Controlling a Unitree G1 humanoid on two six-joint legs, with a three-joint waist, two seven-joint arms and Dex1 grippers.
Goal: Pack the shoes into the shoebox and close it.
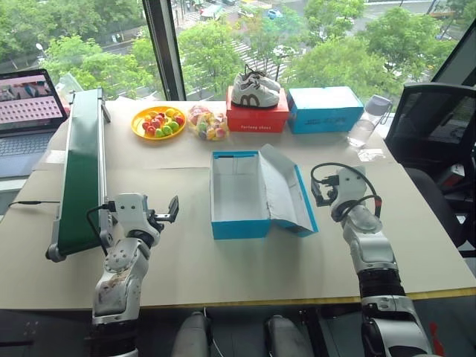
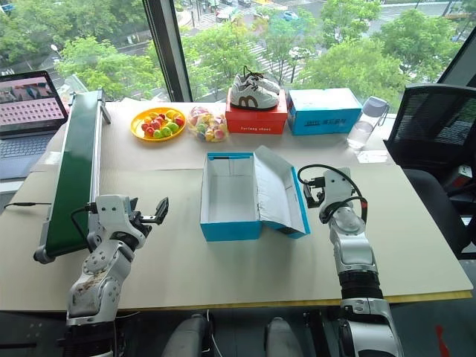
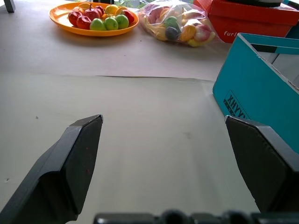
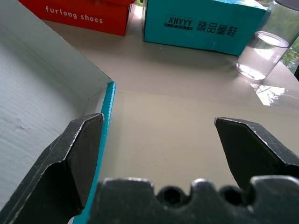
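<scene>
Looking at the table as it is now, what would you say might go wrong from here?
1. The open shoebox is empty and both grippers, left and right, are open and empty. The sneakers on the red box could get packed by mistake.
2. The water bottle stands near the right arm's reach and may tip.

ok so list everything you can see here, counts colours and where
open blue cardboard shoebox: 1, white inside, empty, table centre
red shoebox: 1, far edge
white-and-grey sneakers: 2, on red box
closed blue box: 1, right of red box
orange plate of fruit: 1, far left
clear bag of fruit: 1, beside plate
clear water bottle: 1, far right
green conveyor belt: 1, left side
laptop: 1, far left
black chair: 1, right
left gripper: open, empty
right gripper: open, empty
</scene>
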